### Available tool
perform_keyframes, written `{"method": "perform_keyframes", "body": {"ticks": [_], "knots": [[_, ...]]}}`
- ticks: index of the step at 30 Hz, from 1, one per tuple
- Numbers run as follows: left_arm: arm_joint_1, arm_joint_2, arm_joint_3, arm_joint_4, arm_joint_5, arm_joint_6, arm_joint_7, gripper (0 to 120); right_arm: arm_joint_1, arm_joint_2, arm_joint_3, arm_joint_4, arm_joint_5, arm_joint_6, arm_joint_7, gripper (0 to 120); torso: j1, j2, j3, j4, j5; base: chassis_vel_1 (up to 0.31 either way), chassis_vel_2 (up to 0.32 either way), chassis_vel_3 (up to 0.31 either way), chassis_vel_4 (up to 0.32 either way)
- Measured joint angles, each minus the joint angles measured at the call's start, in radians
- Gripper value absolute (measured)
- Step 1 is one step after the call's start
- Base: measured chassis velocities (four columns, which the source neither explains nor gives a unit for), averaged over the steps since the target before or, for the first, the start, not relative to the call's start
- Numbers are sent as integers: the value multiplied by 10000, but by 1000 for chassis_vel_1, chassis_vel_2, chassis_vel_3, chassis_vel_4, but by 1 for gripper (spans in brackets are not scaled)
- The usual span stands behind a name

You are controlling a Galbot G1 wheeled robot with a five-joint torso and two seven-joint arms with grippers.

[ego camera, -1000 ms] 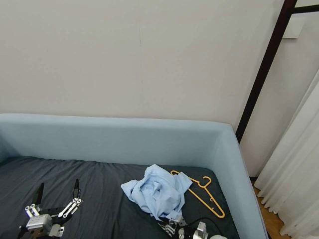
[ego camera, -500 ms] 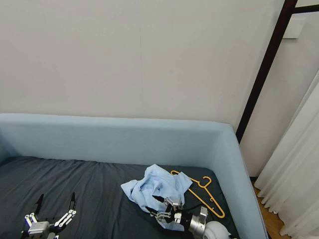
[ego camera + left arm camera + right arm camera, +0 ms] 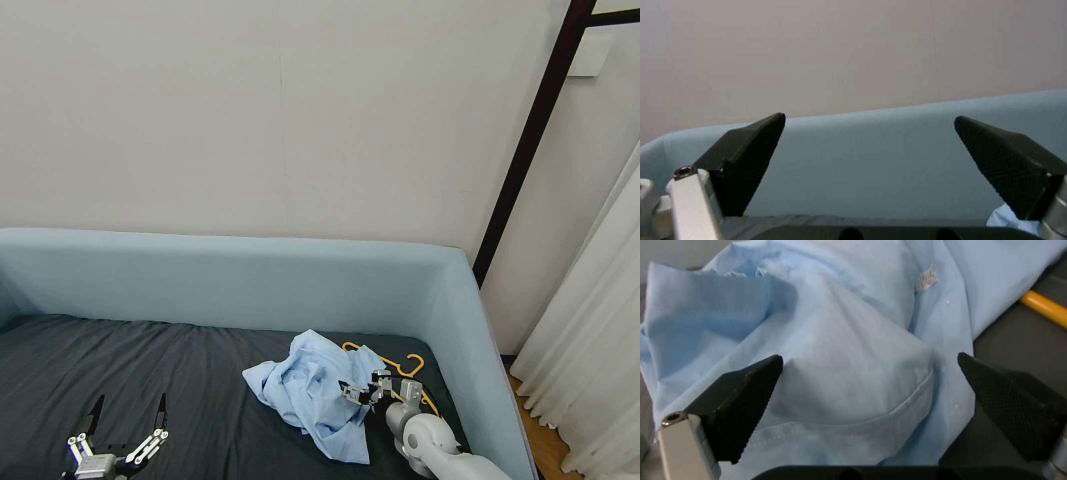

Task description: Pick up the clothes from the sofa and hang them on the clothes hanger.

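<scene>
A crumpled light-blue shirt [image 3: 312, 392] lies on the sofa's dark seat cushion [image 3: 190, 380], right of centre. An orange hanger [image 3: 412, 362] lies flat just beyond it, partly covered by my right arm. My right gripper [image 3: 362, 385] hovers open over the shirt's right side. In the right wrist view the shirt [image 3: 840, 370] lies between the spread fingers of that gripper [image 3: 870, 360], and a piece of the hanger [image 3: 1044, 308] shows beside it. My left gripper [image 3: 130, 405] is open and low over the cushion at the front left, holding nothing. In the left wrist view it [image 3: 869, 118] faces the sofa back.
The pale-blue sofa back [image 3: 230, 280] and right armrest [image 3: 480, 380] wall in the seat. A dark upright pole [image 3: 530, 140] stands behind the armrest, and white curtains [image 3: 600, 350] hang at the far right. Bare cushion lies between the two grippers.
My right gripper has moved from the cushion's front edge up over the shirt toward the hanger. My left gripper has dropped lower in the head view.
</scene>
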Motion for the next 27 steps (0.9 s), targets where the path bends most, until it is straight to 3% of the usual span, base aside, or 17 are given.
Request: {"method": "perform_keyframes", "body": {"ticks": [3, 8, 17, 27], "knots": [[49, -28, 1, -43, 8, -59, -14, 100, 6, 142, 70, -183, -200, -102, -244, 100, 0, 0, 0, 0, 0, 0, 0, 0, 0], [145, -12, -114, -73, 0, -189, -40, 100, -10, 175, 86, -411, -734, -9, -982, 86, 0, 0, 0, -1, 0, 0, 0, 0, 0], [191, 13, -163, -97, -8, -306, -58, 100, -229, 75, 71, -386, -1110, 801, -1865, 49, 0, 0, 0, -1, 0, 0, 0, 0, 0], [162, 78, -99, -30, -56, -341, -248, 100, -303, 28, 150, -302, -1150, 1278, -1915, 14, 0, 0, 0, -1, 0, 0, 0, 0, 0]]}}
